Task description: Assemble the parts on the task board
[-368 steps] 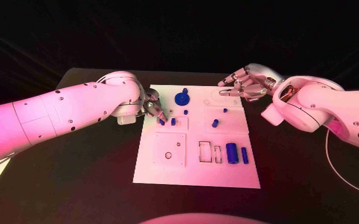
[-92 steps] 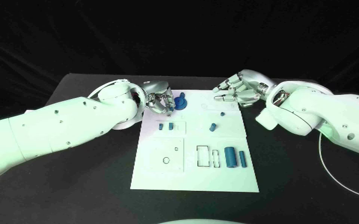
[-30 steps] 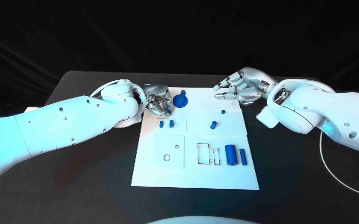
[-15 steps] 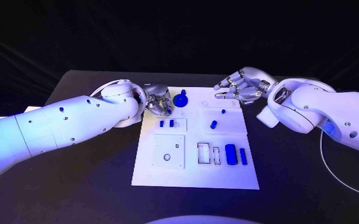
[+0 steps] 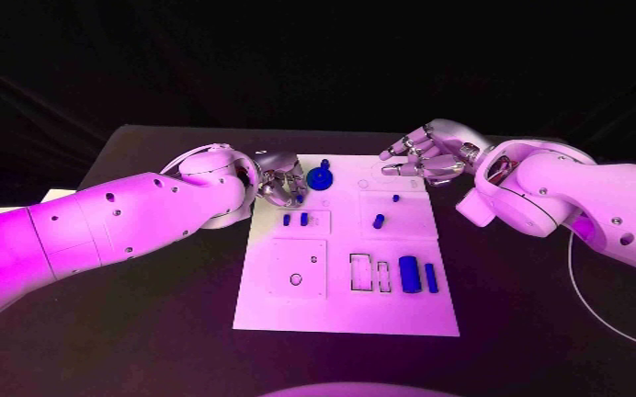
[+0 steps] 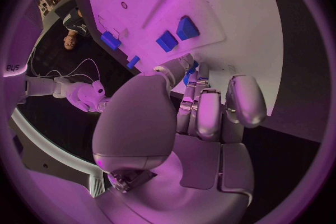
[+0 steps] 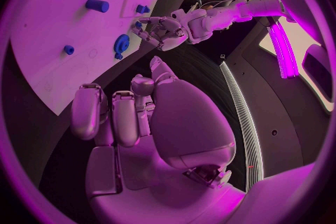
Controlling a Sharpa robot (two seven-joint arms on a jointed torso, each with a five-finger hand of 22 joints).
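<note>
Left hand (image 5: 281, 182) hovering at board (image 5: 347, 310) edge beside disc (image 5: 320, 177), fingers curled, holding a small blue part, right hand (image 5: 426, 156) hanging over far corner, loosely spread, gripping nothing

left hand (image 5: 281, 182): moved from the two small parts (image 5: 294, 220) towards 12 o'clock, now placed beside the round part (image 5: 320, 177), fingers curled.

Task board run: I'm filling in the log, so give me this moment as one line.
left hand: fingers curled around a small blue part, at task board far-left edge beside round blue part | right hand: open above far-right corner | parts lie loose
</note>
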